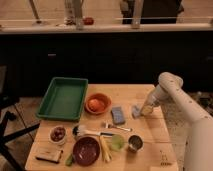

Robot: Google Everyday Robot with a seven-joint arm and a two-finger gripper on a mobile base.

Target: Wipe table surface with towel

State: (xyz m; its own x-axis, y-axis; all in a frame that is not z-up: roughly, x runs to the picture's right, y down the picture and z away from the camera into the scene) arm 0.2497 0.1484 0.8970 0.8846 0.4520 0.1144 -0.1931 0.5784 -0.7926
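The light natural-wood plank desk (pixel 150 131) fills the lower middle of the frame, in front of a dark counter (pixel 100 55) that runs across the upper half. The robot's white arm (pixel 181 100) enters from the lower right and bends down to the desk's right edge, right of centre in the frame. Its claw (pixel 144 110) is low over the wood, right against the small crumpled blue-grey towel (pixel 135 111), which lies on the desk at the claw's left side. The claw is closed, but whether it actually has hold of the towel cannot be told.

Just left of the towel lies 1 flat blue-grey rectangular pad (pixel 118 115). Further left sits an orange bowl (pixel 98 103) with 1 round orange fruit in it, and beside that a green rectangular plastic tray (pixel 64 97) takes up the desk's upper left corner. Along the near edge stand a metal cup (pixel 135 143), a dark red bowl (pixel 86 150) and a small white bowl (pixel 58 134) of dark fruit. A slim metal utensil (pixel 118 127) lies between the pad and the cup.
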